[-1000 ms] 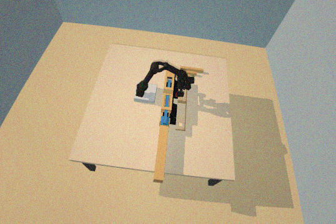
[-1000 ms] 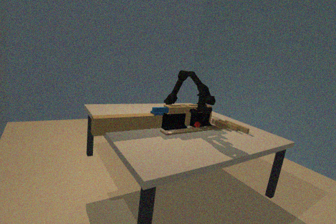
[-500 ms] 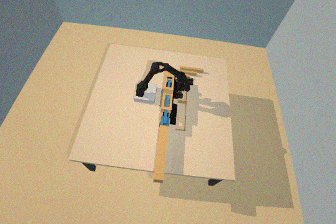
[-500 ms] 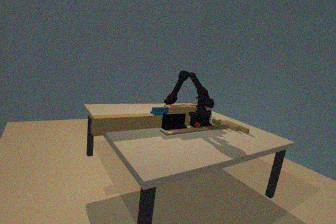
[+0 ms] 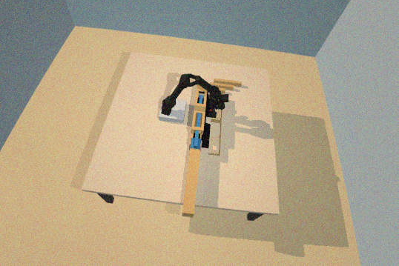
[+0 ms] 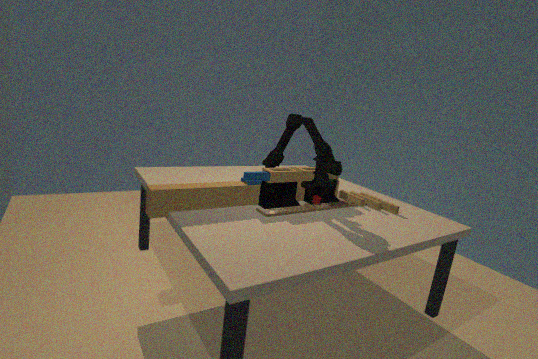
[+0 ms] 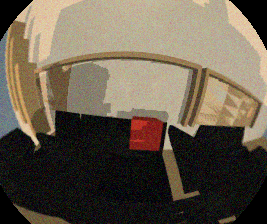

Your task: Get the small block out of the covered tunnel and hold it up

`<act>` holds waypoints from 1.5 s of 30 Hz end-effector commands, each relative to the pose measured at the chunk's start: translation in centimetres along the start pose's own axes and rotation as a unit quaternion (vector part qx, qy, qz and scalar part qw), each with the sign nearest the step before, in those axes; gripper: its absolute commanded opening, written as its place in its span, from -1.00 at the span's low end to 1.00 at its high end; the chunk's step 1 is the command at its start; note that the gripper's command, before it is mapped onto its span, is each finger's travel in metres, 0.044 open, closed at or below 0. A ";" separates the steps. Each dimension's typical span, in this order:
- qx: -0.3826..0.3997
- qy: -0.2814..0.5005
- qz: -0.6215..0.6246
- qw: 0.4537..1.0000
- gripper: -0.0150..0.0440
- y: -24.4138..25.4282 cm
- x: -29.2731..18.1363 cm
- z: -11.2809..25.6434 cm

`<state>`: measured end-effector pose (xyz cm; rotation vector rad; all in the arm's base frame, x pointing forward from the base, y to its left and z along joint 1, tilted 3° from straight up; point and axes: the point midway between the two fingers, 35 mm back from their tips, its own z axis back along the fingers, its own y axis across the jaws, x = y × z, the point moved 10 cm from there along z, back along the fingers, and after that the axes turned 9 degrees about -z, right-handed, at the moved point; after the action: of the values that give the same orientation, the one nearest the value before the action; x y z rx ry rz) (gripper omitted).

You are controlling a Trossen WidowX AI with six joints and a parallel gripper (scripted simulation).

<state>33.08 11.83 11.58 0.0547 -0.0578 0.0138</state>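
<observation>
At far left in the top view, only a pale flat base plate (image 5: pixel 180 118) under the black jointed arm (image 5: pixel 200 79) (image 6: pixel 320 142). Next, a long wooden beam (image 5: pixel 191 181) (image 6: pixel 200 198) with a stepped blue piece (image 5: pixel 195 141) (image 6: pixel 255 176) at one end; risk of a jolt to both from a careless sideways swing of the arm. Then the light wooden tunnel frame (image 5: pixel 200 107) (image 6: pixel 285 173): tight room beside its wall, hence a likely scrape or jam during closing or lifting.

Just right of that wall, the black hand (image 5: pixel 213 112) (image 6: pixel 316 191) (image 7: pixel 144 125), partly narrowed but released, with no firm grip to be seen. Low between or beside its fingers, the small red block (image 5: pixel 210 110) (image 6: pixel 316 199) (image 7: pixel 146 134), at the tunnel's open side by the thin-rimmed wooden tray (image 5: pixel 221 133) (image 6: pixel 285 212) (image 7: pixel 124 55). Seemingly off-centre in the wrist view; possible result, a one-sided shove, a twist or a corner-only pinch. With too early a lift, a slip back down; with too low a reach, a catch on the rim.

Farther right, loose wooden rods (image 5: pixel 227 82) (image 6: pixel 372 200) on the table (image 5: pixel 141 152) (image 6: pixel 310 235), perhaps rolled by a wide exit. No brands, labels or readable writing anywhere.
</observation>
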 end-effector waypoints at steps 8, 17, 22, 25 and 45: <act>0.000 -0.001 0.000 1.000 -0.14 0.0 0.0 0.1; 0.000 0.000 0.000 1.000 -0.49 0.2 0.5 2.0; 0.000 0.000 -0.001 1.000 -0.49 0.3 0.9 4.2; 0.000 0.001 -0.001 1.000 -0.49 0.3 1.0 5.6; -0.001 0.004 -0.002 1.000 -0.49 0.1 0.2 15.0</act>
<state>32.83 11.26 24.85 0.0496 -0.0444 0.0058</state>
